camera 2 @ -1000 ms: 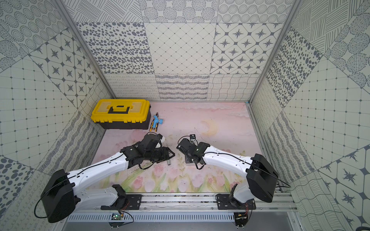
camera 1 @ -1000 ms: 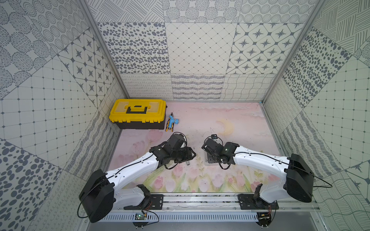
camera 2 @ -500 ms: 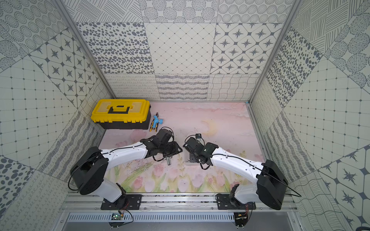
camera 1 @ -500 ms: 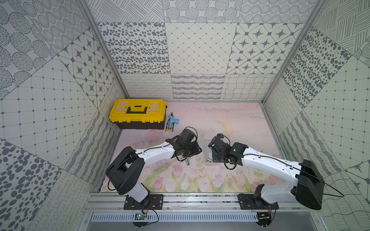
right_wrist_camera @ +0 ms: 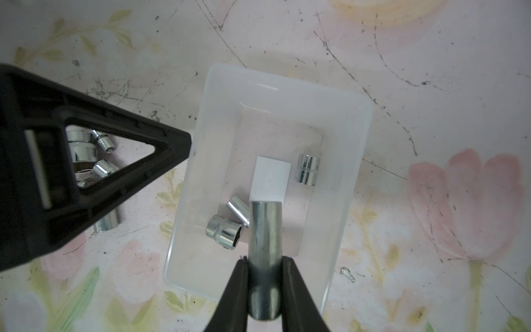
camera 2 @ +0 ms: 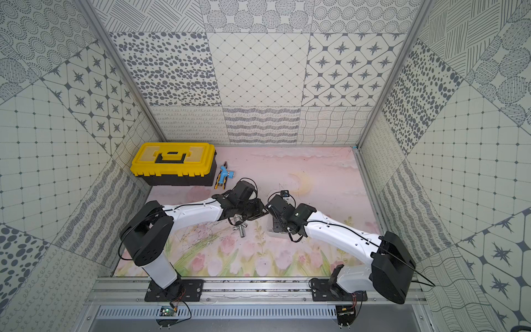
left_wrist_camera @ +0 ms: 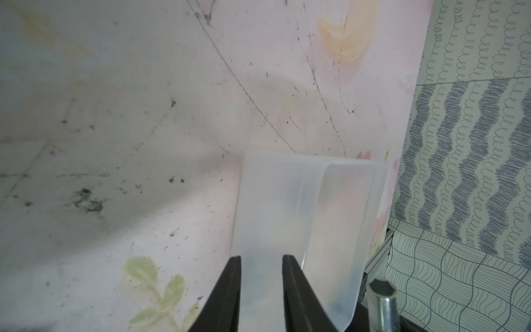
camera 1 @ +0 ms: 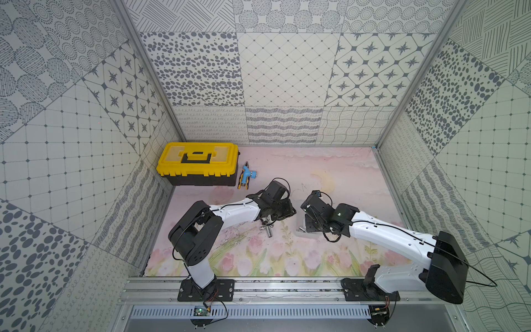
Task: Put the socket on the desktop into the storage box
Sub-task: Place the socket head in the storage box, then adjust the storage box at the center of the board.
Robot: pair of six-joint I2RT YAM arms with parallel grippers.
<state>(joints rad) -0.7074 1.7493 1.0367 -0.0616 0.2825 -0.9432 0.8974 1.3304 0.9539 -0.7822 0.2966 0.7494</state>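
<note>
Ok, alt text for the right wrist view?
The right gripper holds a long dull-metal socket over the clear storage box, which contains three chrome sockets and a white label. The left gripper points at the box's outer wall; more sockets lie on the desktop.

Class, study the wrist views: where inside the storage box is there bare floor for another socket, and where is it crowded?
Free: the storage box floor beyond the white label, bordered by the far end wall and the lone socket. Crowded: beside the right gripper, where two sockets lie beneath its long socket; also outside, loose sockets by the left gripper.
</note>
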